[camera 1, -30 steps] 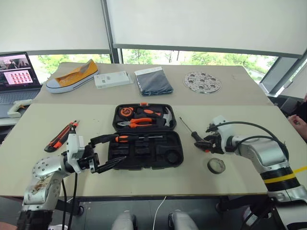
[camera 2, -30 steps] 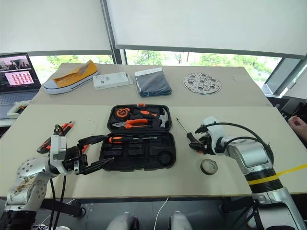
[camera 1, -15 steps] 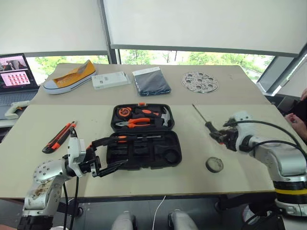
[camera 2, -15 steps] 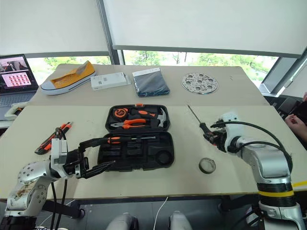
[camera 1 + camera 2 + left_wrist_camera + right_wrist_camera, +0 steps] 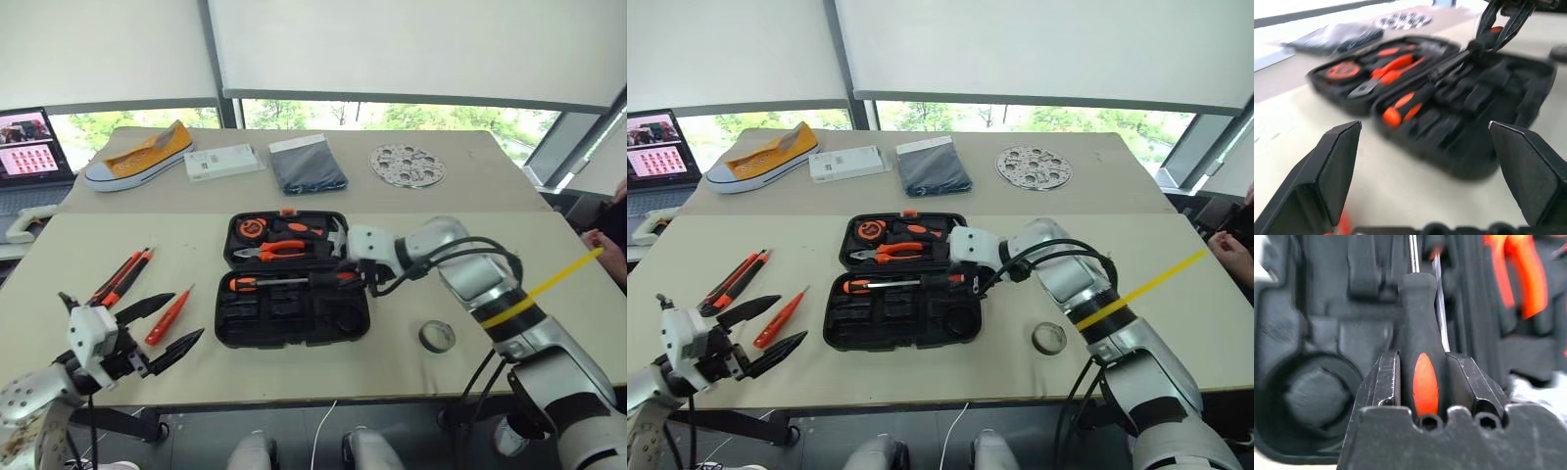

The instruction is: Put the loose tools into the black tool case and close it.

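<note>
No writing could be read on any item; the table (image 5: 411,372) bore the open case (image 5: 292,315) at centre front, with a shoe (image 5: 137,155), white box (image 5: 224,161), folded cloth (image 5: 307,164) and perforated disc (image 5: 406,164) along the far edge. Over the case, the right gripper (image 5: 1421,363) was clamped on a black-and-orange screwdriver (image 5: 1419,360), beside another screwdriver (image 5: 266,283) lying slotted inside. The left gripper (image 5: 147,331) hung spread wide near the front left corner, close to the knife (image 5: 122,276) and orange screwdriver (image 5: 168,316); the tape roll (image 5: 437,337) lay right of the case.
</note>
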